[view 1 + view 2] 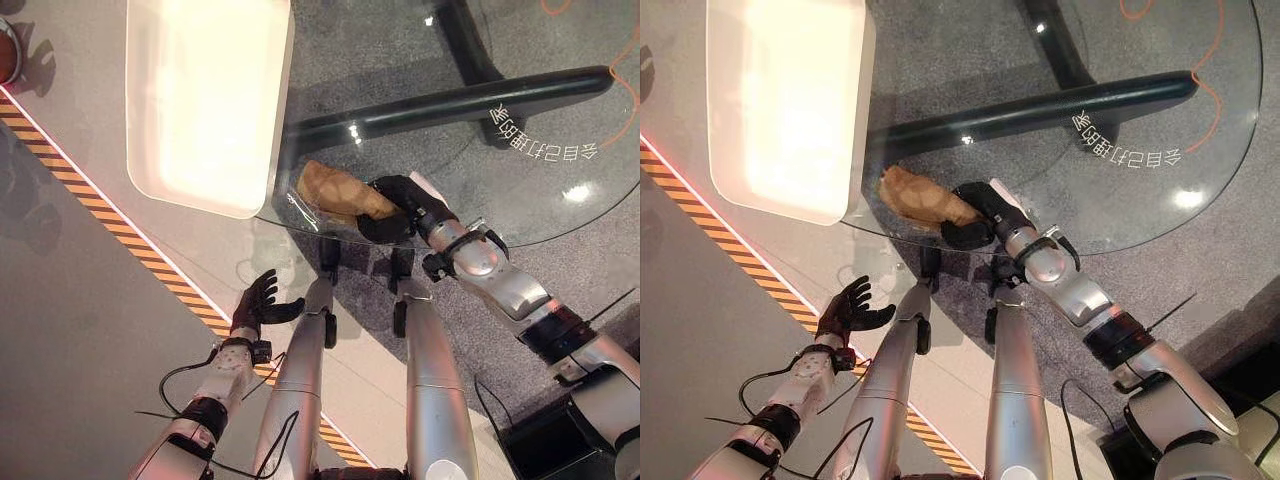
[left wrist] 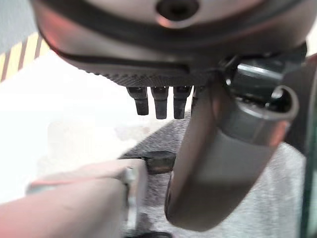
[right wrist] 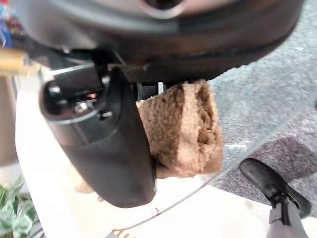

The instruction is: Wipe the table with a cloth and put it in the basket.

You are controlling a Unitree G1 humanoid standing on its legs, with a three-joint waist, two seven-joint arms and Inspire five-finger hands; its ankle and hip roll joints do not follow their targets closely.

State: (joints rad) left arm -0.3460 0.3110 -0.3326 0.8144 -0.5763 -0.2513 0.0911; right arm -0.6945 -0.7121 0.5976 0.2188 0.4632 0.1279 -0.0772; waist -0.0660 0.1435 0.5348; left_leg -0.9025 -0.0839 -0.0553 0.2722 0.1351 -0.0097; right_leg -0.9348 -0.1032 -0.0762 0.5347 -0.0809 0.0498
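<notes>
A crumpled brown cloth (image 1: 335, 190) lies on the round glass table (image 1: 545, 160), close to its near left edge. My right hand (image 1: 405, 202) rests on the cloth's right end, fingers on top and thumb curled under the bunched fabric. In the right wrist view the cloth (image 3: 190, 129) is pinched between the thumb (image 3: 114, 144) and the fingers. My left hand (image 1: 262, 300) hangs open below the table's edge, over the floor, fingers spread and holding nothing. Its straight fingers (image 2: 161, 101) show in the left wrist view.
A white rounded-corner tray (image 1: 205, 100) stands to the left, overlapping the glass table's edge. The table's black base (image 1: 450, 105) shows through the glass. Orange-and-black striped tape (image 1: 120, 230) runs diagonally across the floor. Grey carpet lies under the table.
</notes>
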